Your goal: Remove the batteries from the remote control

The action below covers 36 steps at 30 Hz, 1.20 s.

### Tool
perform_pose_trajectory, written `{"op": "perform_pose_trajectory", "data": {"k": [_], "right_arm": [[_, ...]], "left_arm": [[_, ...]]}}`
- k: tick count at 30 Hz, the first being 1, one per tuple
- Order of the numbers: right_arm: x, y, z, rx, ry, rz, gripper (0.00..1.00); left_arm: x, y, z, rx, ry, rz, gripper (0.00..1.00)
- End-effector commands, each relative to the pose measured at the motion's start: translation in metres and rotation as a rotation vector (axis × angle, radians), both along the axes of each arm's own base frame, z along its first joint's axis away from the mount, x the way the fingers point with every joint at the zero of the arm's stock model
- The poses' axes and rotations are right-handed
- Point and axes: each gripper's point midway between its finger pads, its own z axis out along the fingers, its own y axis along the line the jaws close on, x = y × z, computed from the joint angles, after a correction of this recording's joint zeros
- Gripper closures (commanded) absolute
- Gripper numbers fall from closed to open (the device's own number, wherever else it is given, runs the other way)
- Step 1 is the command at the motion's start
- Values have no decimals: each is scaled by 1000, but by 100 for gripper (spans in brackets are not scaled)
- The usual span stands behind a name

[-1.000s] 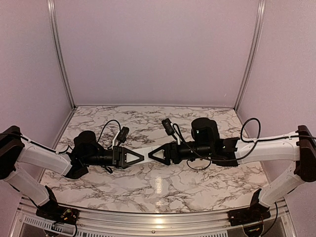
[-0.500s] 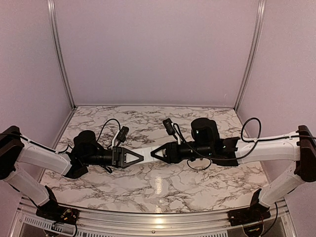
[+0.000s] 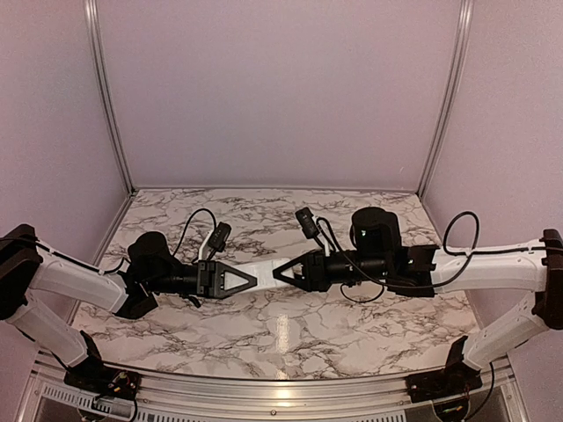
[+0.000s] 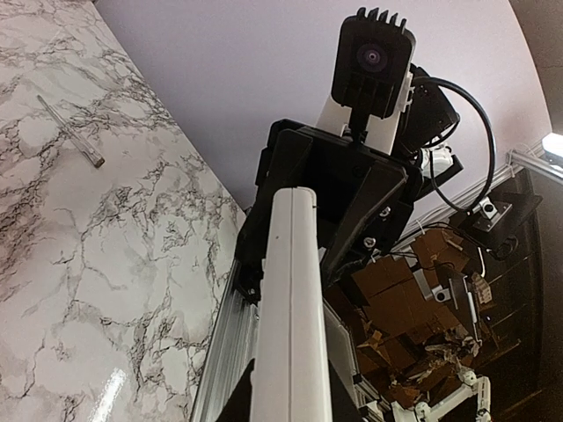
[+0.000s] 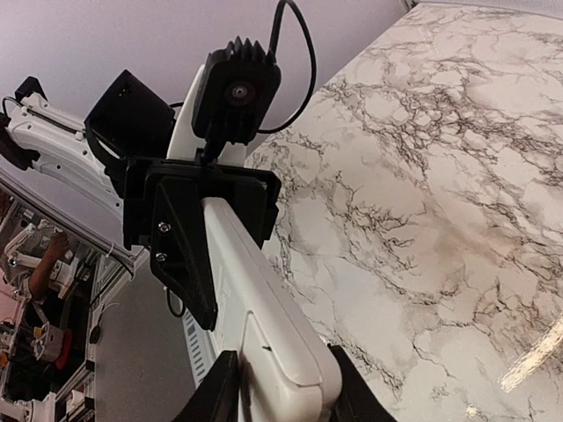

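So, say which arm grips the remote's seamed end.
The right arm: the remote shows a seam by its jaws; the left arm holds a plain end.

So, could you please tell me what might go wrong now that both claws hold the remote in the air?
1. The remote control hangs above the table, held only at its ends by the left claw and the right claw. Uneven pulling could twist it or slip it loose.
2. No batteries are visible. If they are freed at this height, they might drop onto the marble and roll away.
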Motion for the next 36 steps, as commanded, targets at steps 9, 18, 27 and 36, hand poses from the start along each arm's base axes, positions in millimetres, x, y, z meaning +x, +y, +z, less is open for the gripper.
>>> {"op": "perform_pose_trajectory", "data": {"k": [9, 18, 27, 36], "right_arm": [[-43, -16, 26, 75, -108, 154, 87], [-30, -23, 21, 18, -113, 73, 87], [-7, -34, 4, -84, -76, -82, 63], [7, -24, -6, -109, -69, -130, 20]], "left_arm": [[7, 1, 10, -23, 32, 32, 100], [8, 0, 8, -16, 34, 33, 100], [23, 2, -7, 75, 4, 124, 100], [29, 0, -14, 98, 13, 143, 100]]}}
